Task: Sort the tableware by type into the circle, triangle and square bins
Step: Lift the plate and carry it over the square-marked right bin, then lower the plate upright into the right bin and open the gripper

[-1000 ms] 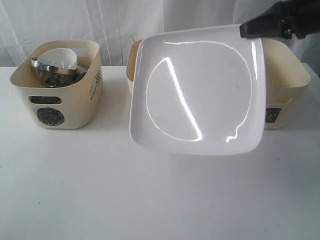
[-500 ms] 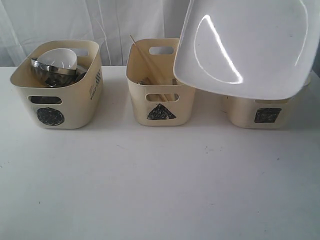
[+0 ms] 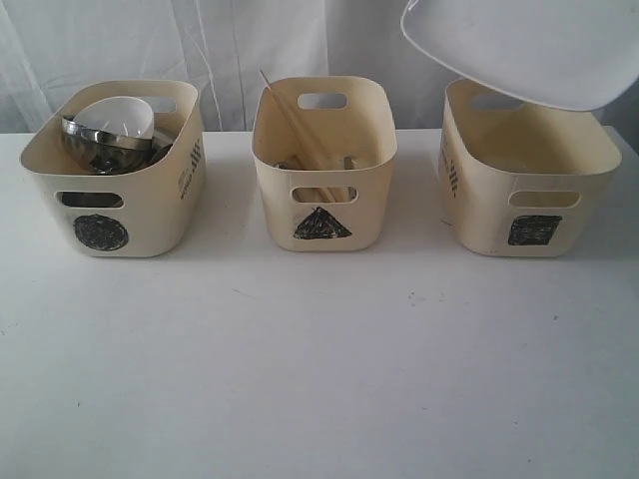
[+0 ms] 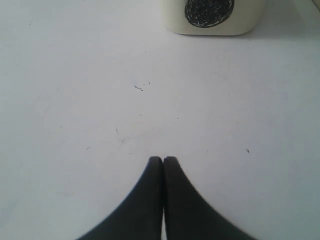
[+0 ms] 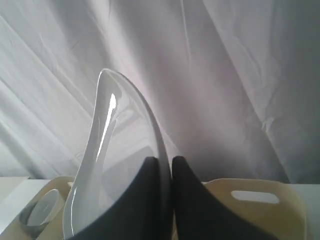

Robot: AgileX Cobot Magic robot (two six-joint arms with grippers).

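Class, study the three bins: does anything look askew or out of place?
The large white rounded-square plate hangs tilted in the air above the cream square-marked bin, pinched at its rim by the right claw, not yet inside. Nothing looks spilled or broken.

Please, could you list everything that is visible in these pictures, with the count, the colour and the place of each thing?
cream plastic bin with a black circle mark: 1, cream, left on the table
cream plastic bin with a black triangle mark: 1, cream, middle
cream plastic bin with a black square mark: 1, cream, right
steel bowl: 1, silver, in the circle bin
small white bowl: 1, white, tilted on the steel bowl
wooden chopsticks: count unclear, light brown, leaning in the triangle bin
large white rounded-square plate: 1, white, in the air over the square bin
white table: 1, white, under the bins
white curtain: 1, white, behind
left pincer: 1, black, shut, over bare table
right pincer: 1, black, shut on the plate's rim
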